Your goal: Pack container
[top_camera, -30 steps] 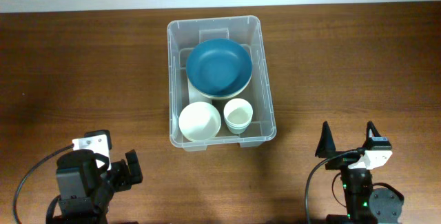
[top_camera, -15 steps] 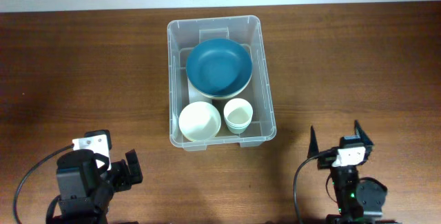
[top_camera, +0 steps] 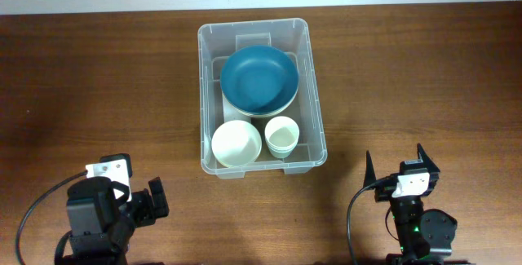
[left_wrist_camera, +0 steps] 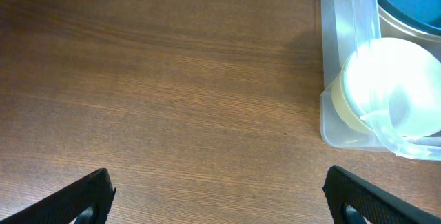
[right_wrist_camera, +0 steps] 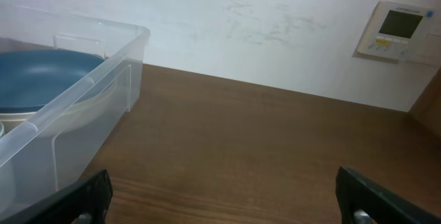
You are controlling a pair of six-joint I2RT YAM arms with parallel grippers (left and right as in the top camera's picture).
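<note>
The container (top_camera: 253, 25) stands on the wooden table (top_camera: 98, 77), mid-table and toward the far edge, ahead of both my arms. Inside it a big blue bowl (top_camera: 259, 77) fills the far end, nested in a paler bowl (top_camera: 249, 113) (only its rim shows). At the near end a white bowl (top_camera: 236, 143) sits on my left, with a small white cup (top_camera: 281, 134) just beside it on the right. My left pincer (left_wrist_camera: 220, 196) hangs over bare wood to the left of the container, jaws spread wide and empty. My right pincer (top_camera: 395, 157) gapes too, holding nothing, off the container's near right corner.
</note>
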